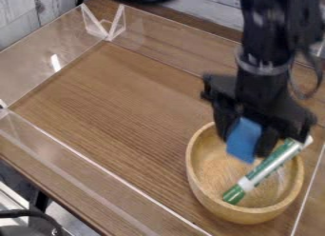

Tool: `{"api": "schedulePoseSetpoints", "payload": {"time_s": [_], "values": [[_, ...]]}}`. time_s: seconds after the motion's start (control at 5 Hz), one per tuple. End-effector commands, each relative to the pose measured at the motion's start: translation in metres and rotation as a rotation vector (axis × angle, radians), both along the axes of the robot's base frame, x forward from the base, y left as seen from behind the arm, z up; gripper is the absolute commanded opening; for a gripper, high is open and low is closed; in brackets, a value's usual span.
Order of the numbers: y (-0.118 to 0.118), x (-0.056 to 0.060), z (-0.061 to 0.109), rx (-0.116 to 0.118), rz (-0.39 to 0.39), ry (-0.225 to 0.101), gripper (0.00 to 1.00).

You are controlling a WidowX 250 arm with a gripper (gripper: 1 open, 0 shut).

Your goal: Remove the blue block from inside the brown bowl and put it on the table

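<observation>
Table [114, 97]: wood-grain top with clear low walls, bare to the left of the bowl. Bowl [207, 194]: light-brown wood, sitting at the table's near right corner, upright. Arm: black, coming down from the top edge of the view directly above the bowl, wrist vertical, gripper [246, 137] pointing straight down over the bowl's far rim. Jaws: closed tight on the block [244, 139], one finger on each side of it. Block: blue, hanging clear above the bowl's floor, roughly level with the far rim, touching neither bowl nor table. Marker [265, 170]: green and white, lying slantwise inside the bowl to the right of centre, its upper end leaning on the right rim.
</observation>
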State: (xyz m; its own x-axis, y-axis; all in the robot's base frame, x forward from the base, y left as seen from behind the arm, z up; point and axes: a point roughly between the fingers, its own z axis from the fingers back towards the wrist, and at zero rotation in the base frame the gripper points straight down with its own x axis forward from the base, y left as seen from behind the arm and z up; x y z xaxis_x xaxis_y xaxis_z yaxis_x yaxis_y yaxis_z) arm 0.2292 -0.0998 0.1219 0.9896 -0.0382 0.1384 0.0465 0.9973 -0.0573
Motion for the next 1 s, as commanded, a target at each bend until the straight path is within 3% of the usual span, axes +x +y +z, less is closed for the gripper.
{"api": "schedulePoseSetpoints", "payload": {"time_s": [0.0, 0.2, 0.4, 0.8], "values": [[0.019, 0.011, 0.041, 0.008, 0.006, -0.077, 0.00], [0.047, 0.015, 0.049, 0.026, 0.020, -0.091, 0.00], [0.049, 0.014, 0.044, 0.034, -0.005, -0.100, 0.00], [0.044, 0.000, 0.042, 0.052, -0.045, -0.106, 0.00]]}}
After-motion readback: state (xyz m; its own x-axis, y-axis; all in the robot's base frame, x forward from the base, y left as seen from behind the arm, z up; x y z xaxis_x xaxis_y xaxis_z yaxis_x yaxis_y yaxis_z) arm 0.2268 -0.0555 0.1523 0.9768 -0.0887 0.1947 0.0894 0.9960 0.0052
